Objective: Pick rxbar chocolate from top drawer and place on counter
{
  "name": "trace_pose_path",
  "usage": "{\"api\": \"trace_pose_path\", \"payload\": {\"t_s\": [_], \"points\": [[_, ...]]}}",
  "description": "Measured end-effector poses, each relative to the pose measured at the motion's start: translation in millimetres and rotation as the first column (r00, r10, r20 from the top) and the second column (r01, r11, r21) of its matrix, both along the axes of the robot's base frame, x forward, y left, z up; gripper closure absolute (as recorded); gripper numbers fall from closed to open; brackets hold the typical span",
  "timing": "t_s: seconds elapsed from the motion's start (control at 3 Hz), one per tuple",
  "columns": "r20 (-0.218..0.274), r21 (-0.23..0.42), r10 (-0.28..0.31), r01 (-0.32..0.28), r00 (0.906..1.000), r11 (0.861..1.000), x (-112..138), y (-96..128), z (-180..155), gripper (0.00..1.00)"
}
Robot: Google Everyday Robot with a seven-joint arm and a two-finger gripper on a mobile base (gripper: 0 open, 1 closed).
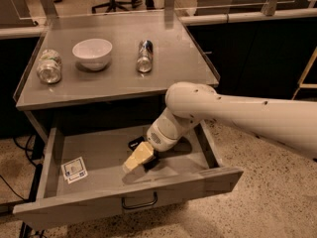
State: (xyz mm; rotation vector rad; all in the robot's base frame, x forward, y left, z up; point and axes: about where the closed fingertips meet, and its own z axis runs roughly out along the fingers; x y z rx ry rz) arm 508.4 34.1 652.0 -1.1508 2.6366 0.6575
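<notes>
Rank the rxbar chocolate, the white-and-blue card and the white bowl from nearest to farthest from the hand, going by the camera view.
1. rxbar chocolate: right at the hand, mid-drawer.
2. White-and-blue card: left part of the top drawer, same level as the hand.
3. White bowl: up on the counter, back left.

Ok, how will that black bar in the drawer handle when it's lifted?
Likely thin and light: the bar lies flat on the top drawer floor, beneath the tool. Being flat, it shouldn't roll. Slipperiness unclear; it's mostly hidden.

rxbar chocolate [134,143] mostly hidden beneath hand [134,161] in top drawer [99,152].
</notes>
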Motion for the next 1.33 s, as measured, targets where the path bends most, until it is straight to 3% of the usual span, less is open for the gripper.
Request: {"api": "trace_pose_path", "payload": {"t_s": [0.67,1.33], "points": [[-0.069,0.004,-0.065,0.066,0.9955,0.998,27,-5,-33,0.0],[-0.052,0.0,-0.077,0.077,0.9957,0.997,28,-1,-33,0.0]]}}
